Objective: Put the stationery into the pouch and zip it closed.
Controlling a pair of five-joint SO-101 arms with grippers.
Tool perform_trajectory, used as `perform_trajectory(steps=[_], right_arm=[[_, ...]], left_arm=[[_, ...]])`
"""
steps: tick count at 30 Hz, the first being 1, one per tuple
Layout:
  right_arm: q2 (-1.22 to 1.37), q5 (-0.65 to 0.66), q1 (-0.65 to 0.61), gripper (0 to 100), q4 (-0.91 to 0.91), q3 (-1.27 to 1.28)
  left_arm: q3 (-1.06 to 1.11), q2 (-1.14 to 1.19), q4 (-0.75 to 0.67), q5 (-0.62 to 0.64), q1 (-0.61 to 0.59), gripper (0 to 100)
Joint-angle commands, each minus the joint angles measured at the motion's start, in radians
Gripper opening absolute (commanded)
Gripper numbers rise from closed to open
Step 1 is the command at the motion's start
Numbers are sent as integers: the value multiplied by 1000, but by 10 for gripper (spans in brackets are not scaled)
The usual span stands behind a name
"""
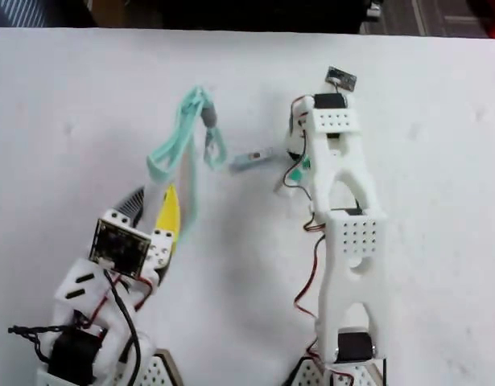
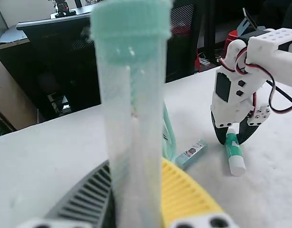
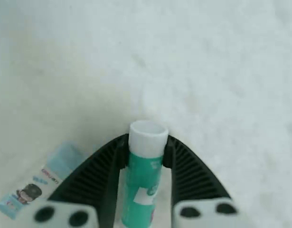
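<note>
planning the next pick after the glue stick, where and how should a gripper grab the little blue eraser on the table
Grip the eraser across its narrow width near the middle, coming straight down from above. It lies flat on the table with both long sides free, so a pinch there should seat squarely.

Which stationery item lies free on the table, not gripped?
The small blue eraser, lying flat and untouched; the green glue stick is clamped in the right gripper.
</note>
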Motion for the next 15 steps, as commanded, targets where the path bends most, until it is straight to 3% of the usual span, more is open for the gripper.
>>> perform_trajectory(steps=[1,5,10,15], right_arm=[[-1,64,2,16,7,-15],[-2,112,2,16,7,-17],[-2,112,2,16,5,-17],[-2,112,2,16,5,-17]], left_arm=[[-8,-10,-37,9,41,23],[15,-10,-57,9,113,23],[98,-10,-229,9,237,23],[114,-10,-330,11,263,23]])
